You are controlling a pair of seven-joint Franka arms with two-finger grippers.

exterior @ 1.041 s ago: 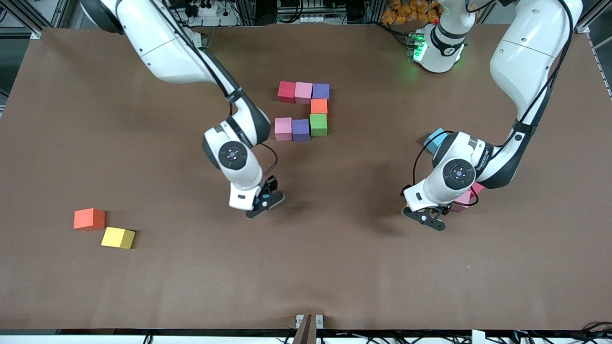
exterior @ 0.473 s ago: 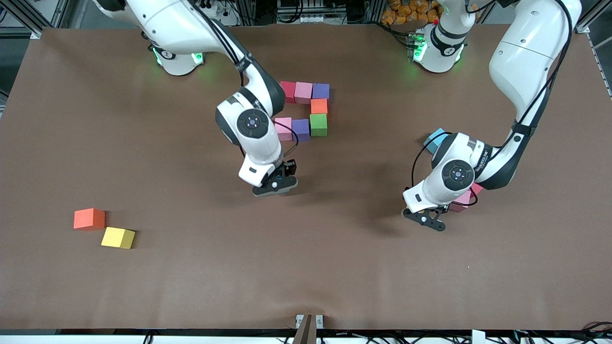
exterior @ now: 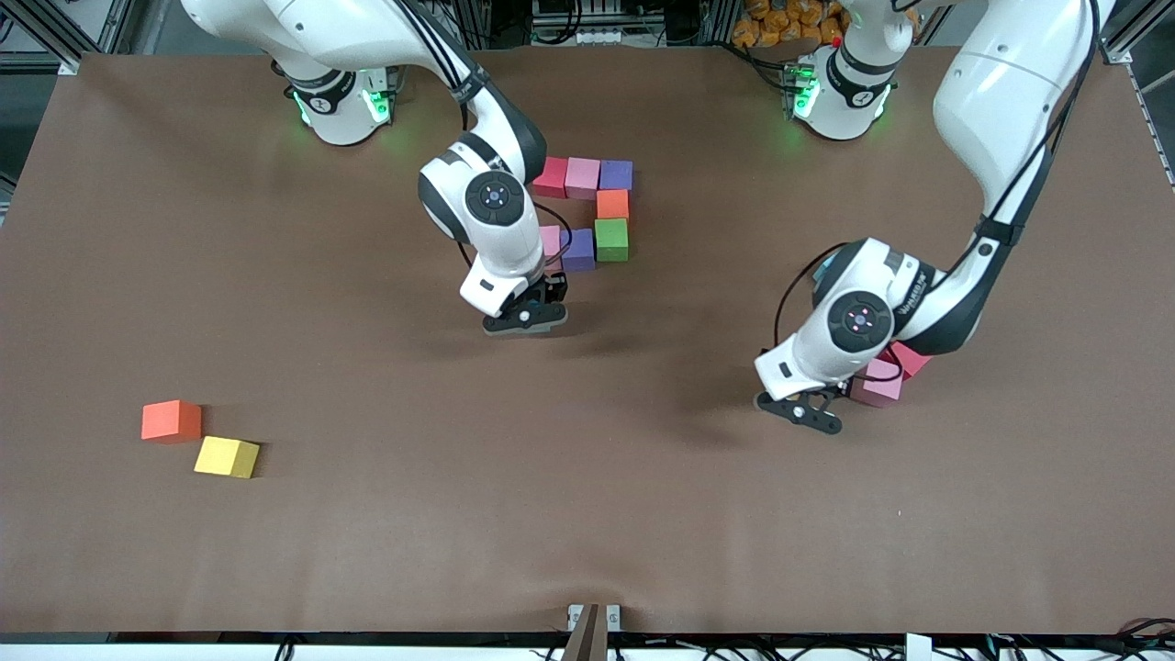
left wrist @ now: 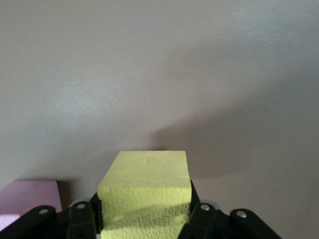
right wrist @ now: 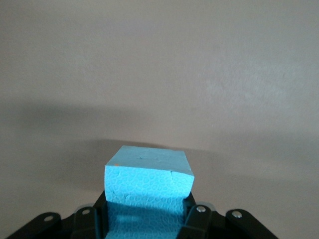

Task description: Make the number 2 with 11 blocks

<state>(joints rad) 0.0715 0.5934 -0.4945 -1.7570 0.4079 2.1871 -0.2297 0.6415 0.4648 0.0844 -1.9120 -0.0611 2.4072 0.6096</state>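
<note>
Transport is under way: right gripper [exterior: 525, 319] pinches a blue block [right wrist: 148, 179] just beside the half-built number 2 [exterior: 587, 213] near the table's base edge; left gripper [exterior: 797, 411] pinches a yellow block [left wrist: 145, 186]. Next, placing blue under the pink end.

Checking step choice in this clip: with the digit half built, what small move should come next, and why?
Probably ease the right hand, shut on the light blue cube, down beside the pink cube, on its side nearer the camera: the middle row ends there and nothing continues it.

High front camera facing robots; close downward wrist cameras.
</note>
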